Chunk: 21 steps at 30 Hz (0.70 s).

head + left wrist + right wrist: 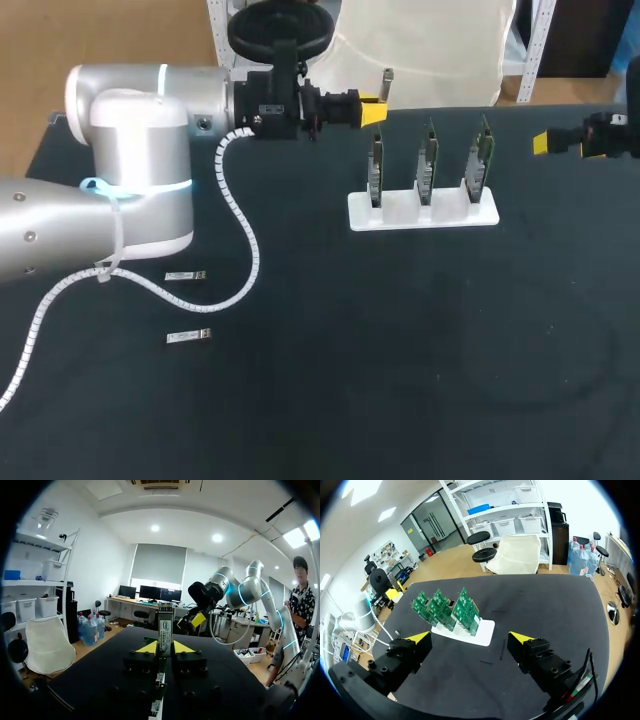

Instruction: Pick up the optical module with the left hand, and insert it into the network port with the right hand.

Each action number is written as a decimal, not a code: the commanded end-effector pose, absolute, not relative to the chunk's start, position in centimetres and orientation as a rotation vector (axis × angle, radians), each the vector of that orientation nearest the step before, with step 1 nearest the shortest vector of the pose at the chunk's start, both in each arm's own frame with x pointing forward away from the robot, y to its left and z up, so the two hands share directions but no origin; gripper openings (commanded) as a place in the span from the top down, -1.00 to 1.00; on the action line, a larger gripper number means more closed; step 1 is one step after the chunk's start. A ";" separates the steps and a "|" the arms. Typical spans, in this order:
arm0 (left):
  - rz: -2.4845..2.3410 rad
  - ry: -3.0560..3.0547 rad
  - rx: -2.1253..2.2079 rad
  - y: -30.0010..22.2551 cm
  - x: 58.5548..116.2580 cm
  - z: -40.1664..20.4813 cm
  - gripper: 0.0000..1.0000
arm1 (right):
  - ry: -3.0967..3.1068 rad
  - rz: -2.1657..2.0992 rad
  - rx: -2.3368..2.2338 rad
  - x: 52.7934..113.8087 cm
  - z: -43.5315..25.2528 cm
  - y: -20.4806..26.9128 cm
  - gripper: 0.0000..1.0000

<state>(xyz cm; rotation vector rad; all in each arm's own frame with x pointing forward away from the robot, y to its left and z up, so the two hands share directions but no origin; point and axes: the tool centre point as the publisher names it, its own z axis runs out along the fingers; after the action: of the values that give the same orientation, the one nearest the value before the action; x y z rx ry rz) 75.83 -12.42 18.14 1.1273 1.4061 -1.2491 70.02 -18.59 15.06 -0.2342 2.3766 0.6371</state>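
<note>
My left gripper (373,110) hangs over the table's far side, behind the boards, shut on a silver optical module (387,79) that sticks up past its yellow tips. In the left wrist view the module (165,627) stands upright between the fingers (147,648). My right gripper (543,143) is at the far right, open and holding nothing. In the right wrist view its fingers (419,639) stand wide apart, and beyond them three green network boards (445,607) stand in a white holder (482,632). In the head view the boards (427,160) stand between the two grippers.
Two more silver modules lie on the black table at the left, one (185,275) behind the left arm's white cable and one (188,336) nearer the front. The white holder (400,213) stands mid-table.
</note>
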 end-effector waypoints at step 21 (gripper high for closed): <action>-1.242 1.407 1.121 -12.3 75.5 18.2 1.00 | 2.297 0.813 -0.913 75.4 18.2 -18.6 -1.00</action>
<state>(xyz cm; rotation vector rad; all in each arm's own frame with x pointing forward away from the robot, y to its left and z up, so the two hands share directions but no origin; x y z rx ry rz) 75.79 -12.38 18.21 1.1272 1.4071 -1.2481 72.77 -18.76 17.76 -0.6325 2.3373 0.5216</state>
